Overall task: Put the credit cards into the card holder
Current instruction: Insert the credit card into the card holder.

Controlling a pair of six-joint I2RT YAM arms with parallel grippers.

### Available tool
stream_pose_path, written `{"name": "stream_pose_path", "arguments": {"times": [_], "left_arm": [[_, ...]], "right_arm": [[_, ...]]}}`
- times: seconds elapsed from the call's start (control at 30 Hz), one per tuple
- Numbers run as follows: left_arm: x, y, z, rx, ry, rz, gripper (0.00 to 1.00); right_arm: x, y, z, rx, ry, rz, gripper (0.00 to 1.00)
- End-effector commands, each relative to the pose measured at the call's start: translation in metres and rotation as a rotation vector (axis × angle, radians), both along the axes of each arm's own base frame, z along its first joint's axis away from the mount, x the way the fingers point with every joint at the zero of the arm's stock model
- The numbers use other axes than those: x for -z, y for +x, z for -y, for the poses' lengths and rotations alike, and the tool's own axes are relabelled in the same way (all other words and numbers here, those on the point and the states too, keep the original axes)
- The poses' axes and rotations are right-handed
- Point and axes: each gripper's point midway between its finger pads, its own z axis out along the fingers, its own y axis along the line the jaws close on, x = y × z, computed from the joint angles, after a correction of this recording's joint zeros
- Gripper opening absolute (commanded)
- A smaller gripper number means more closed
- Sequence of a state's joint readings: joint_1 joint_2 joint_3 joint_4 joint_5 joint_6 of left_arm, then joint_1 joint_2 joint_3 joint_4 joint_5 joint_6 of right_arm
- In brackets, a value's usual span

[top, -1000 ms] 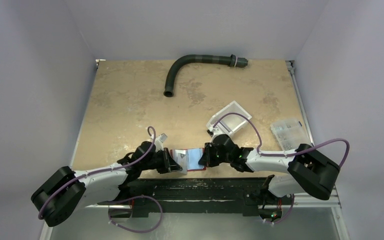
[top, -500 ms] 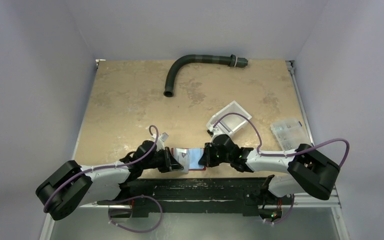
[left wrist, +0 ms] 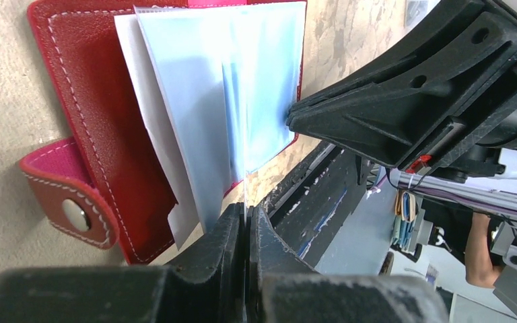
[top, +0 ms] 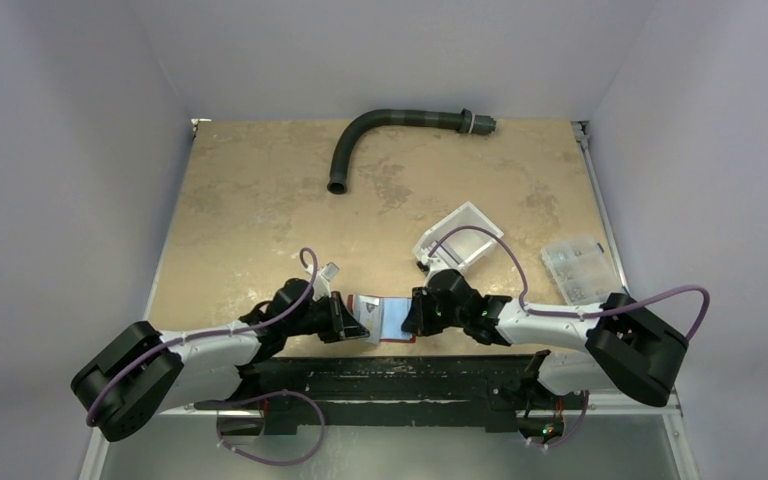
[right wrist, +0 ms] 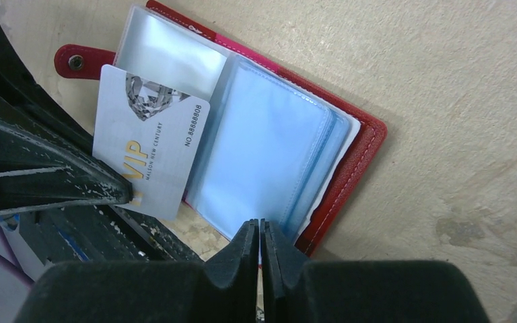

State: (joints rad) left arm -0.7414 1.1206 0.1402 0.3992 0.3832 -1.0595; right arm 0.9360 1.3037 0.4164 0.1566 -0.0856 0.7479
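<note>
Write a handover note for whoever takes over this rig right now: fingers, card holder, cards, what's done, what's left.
Left gripper: fingers shut on the outer edge of the white plastic VIP card with a diamond print.
Right gripper: fingers look closed at the edge of the clear plastic sleeves; a grip on one can't be confirmed.
Dark-red leather card holder: lying open between the two grippers.
Done: holder open, one card at the page on the left arm's side.
Left: that card sticks well out and isn't seated, so push it home. No other cards identifiable in these views.
</note>
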Motion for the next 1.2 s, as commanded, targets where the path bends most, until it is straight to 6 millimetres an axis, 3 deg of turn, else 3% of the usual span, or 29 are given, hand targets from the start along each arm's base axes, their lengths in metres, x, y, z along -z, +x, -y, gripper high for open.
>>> {"name": "stream_pose_path", "arguments": {"times": [0.0,0.77,1.17], "left_arm": [[-0.021,0.008,0.009,0.023,-0.051,0.063,0.00],[-0.013,0.009,0.022,0.080,-0.072,0.051,0.00],[-0.021,0.023,0.031,0.080,-0.099,0.092,0.00]], "right_arm": [[0.005,0.000,0.012,0.012,-0.054,0.010,0.14],[0.006,0.002,0.013,0.008,-0.064,0.025,0.19],[0.011,-0.001,0.012,-0.003,-0.065,0.011,0.18]]}}
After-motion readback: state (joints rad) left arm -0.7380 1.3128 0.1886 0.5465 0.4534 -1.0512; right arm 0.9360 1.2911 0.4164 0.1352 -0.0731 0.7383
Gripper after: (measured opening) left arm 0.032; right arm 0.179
